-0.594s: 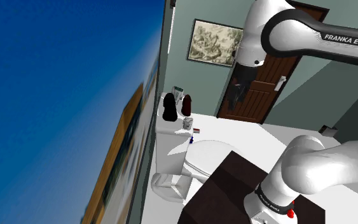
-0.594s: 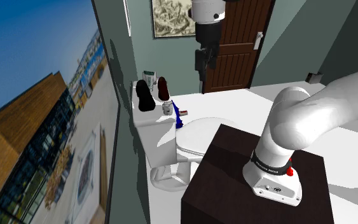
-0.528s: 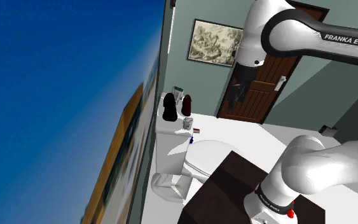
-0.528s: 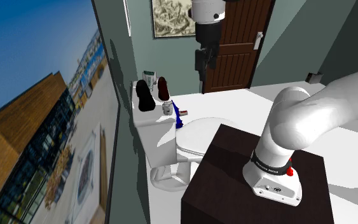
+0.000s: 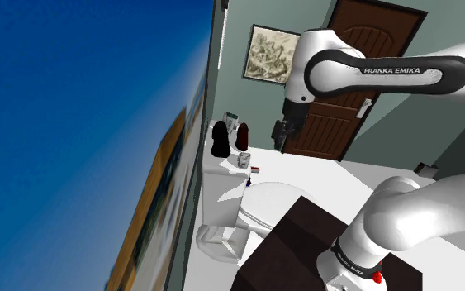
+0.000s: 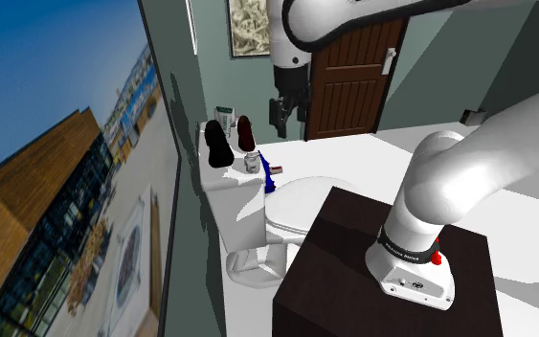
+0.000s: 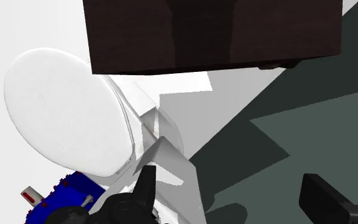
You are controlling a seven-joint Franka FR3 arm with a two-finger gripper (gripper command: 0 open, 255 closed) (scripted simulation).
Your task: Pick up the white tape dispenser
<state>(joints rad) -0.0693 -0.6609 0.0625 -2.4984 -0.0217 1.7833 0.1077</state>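
Note:
A small white-and-grey tape dispenser (image 5: 244, 159) (image 6: 251, 163) stands on the white toilet tank (image 5: 222, 169), in front of a black object (image 5: 220, 139) and a dark red bottle (image 5: 242, 135). Just beside it lie a blue item (image 6: 271, 174) (image 7: 63, 198) and a small red-and-white piece (image 5: 256, 169) (image 7: 30, 197). My black gripper (image 5: 280, 136) (image 6: 281, 113) hangs in the air above the tank, to the shoulder view's right of the bottle and apart from everything. In the wrist view the gripper (image 7: 234, 203) is open with nothing between its fingers.
The toilet's closed lid (image 7: 63, 114) (image 5: 268, 207) lies between the tank and the dark brown stand (image 6: 382, 258). Behind the tank are a grey-green wall, a framed picture (image 5: 272, 54) and a brown door (image 5: 342, 107). A big window (image 6: 56, 144) runs along the left.
The arm has swung toward the shoulder view's left and lowered. The gripper has come away from the door and now hangs closer to the things on the tank.

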